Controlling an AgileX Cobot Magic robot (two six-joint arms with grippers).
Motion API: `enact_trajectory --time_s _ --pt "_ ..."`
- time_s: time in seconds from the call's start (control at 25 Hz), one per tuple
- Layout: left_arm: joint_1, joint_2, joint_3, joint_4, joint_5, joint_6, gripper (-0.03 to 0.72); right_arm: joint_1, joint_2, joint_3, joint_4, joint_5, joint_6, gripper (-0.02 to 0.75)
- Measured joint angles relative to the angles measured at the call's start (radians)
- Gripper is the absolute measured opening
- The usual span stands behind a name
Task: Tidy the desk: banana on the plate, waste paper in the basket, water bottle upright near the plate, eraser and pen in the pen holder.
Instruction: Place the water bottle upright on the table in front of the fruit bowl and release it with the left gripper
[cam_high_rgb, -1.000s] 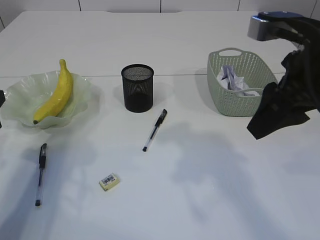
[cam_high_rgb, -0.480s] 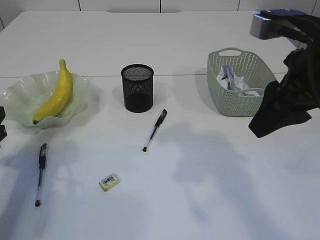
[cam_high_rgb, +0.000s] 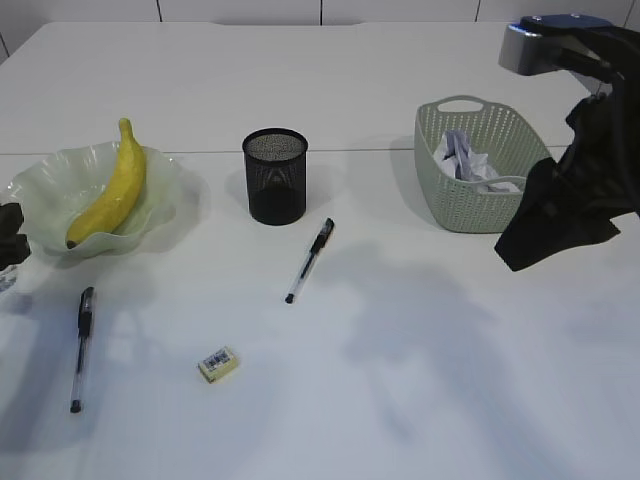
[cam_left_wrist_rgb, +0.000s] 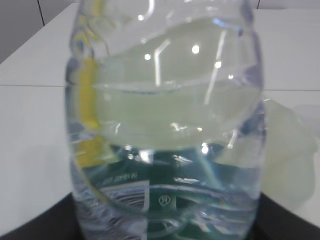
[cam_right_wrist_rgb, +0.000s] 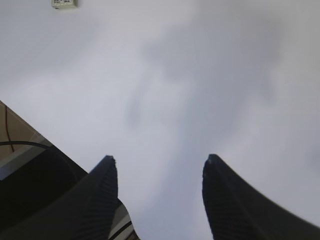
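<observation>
1. Exterior view: the banana (cam_high_rgb: 110, 196) sits in the wavy pale-green plate (cam_high_rgb: 40, 190) at the left of the white desk (cam_high_rgb: 400, 330). The black mesh pen holder (cam_high_rgb: 274, 175) stands mid-table, with one pen (cam_high_rgb: 309, 260) lying just in front of it, apart from it. A second pen (cam_high_rgb: 80, 347) lies front-left, and the little yellow eraser (cam_high_rgb: 218, 363) sits between the two pens, nearer the front edge. The green woven basket (cam_high_rgb: 440, 190) at the right has crumpled waste paper (cam_high_rgb: 462, 160) in it. Only a sliver of the left gripper (cam_high_rgb: 10, 240) pokes in at the left edge beside the plate, so no telling its grip from here. The right arm (cam_high_rgb: 575, 190) hangs over the right side, fingers in view.

2. Left wrist view: here's what the outside camera misses. The water bottle (cam_left_wrist_rgb: 165, 125) fills the frame, clear with a dark green label, right up against the camera, so the left gripper looks clamped around it, though its fingers are hidden. Plate and banana show behind and through it.

3. Right wrist view: the right gripper (cam_right_wrist_rgb: 160, 172) has its jaws spread apart with nothing in them, over bare desk. The eraser shows at the top-left corner.
</observation>
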Motion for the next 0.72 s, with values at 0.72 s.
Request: enact_trajectory --time_s 0.72 --pt "0.0 0.048 -0.078 0.038 0.0 0.0 0.4 0.0 0.0 0.0 0.026 -0.034 0.0 0.403"
